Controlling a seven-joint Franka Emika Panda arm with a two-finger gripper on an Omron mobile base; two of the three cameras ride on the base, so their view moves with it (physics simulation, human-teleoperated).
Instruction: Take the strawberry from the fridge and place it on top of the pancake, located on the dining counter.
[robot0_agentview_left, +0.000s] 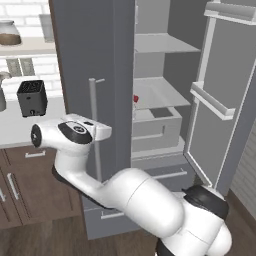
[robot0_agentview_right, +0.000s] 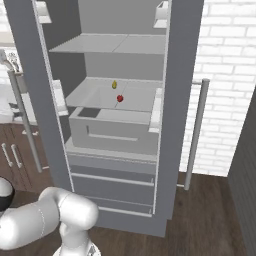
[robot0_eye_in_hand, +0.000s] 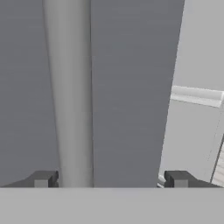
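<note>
The fridge (robot0_agentview_right: 125, 165) stands with both doors swung out. The strawberry (robot0_agentview_right: 120, 98), tiny and red, lies on the middle shelf (robot0_agentview_right: 95, 97), and it peeks past the left door's edge as the strawberry (robot0_agentview_left: 135, 99). My gripper (robot0_eye_in_hand: 110, 179) is open, its two fingertips (robot0_eye_in_hand: 43, 179) wide apart on either side of the left door's bar handle (robot0_eye_in_hand: 70, 87) without gripping it. In the left base view my hand sits right against that handle (robot0_agentview_left: 93, 115). The pancake and the dining counter are out of view.
A small yellow item (robot0_agentview_right: 114, 84) lies behind the strawberry. Below the shelf sits a pale drawer box (robot0_agentview_right: 110, 132). The open right door (robot0_agentview_left: 220, 100) juts out with its racks. A black toaster (robot0_agentview_left: 32, 97) stands on the wall counter above brown cabinets (robot0_agentview_left: 20, 190).
</note>
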